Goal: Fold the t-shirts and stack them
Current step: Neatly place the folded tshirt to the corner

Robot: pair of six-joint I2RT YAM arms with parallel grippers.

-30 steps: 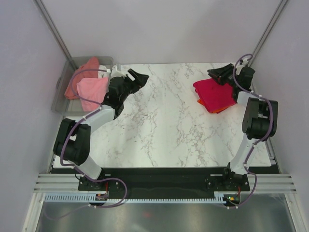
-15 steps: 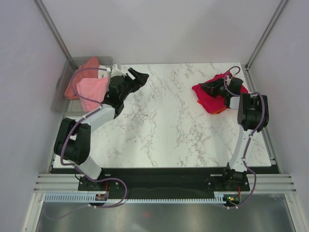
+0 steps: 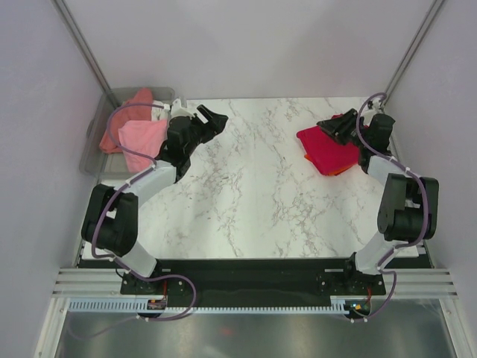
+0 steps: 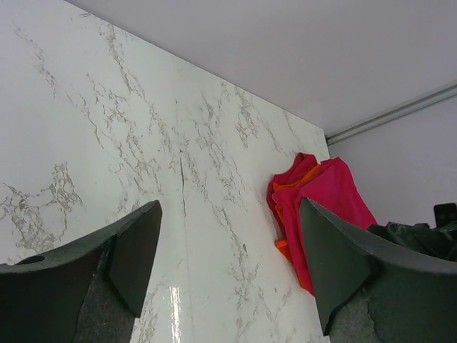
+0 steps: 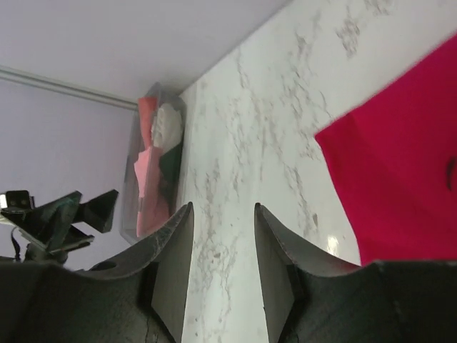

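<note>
Crimson cotton t-shirt (image 3: pixel 328 148) lies folded on the bright orange t-shirt (image 4: pixel 283 247) across from the clear grey plastic bin (image 3: pixel 91 153), where crumpled pink t-shirts (image 3: pixel 141 138) wait, and the left gripper (image 4: pixel 230 207) gapes wide while the right gripper (image 5: pixel 223 211) is narrowly parted, both empty.

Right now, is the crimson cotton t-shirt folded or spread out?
Folded: the crimson cotton t-shirt lies as a compact rectangle atop the bright orange t-shirt.

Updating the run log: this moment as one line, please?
left hand: open, empty, near bin | right hand: open, empty, at far edge of crimson t-shirt | stack: crimson t-shirt folded on orange t-shirt
</note>
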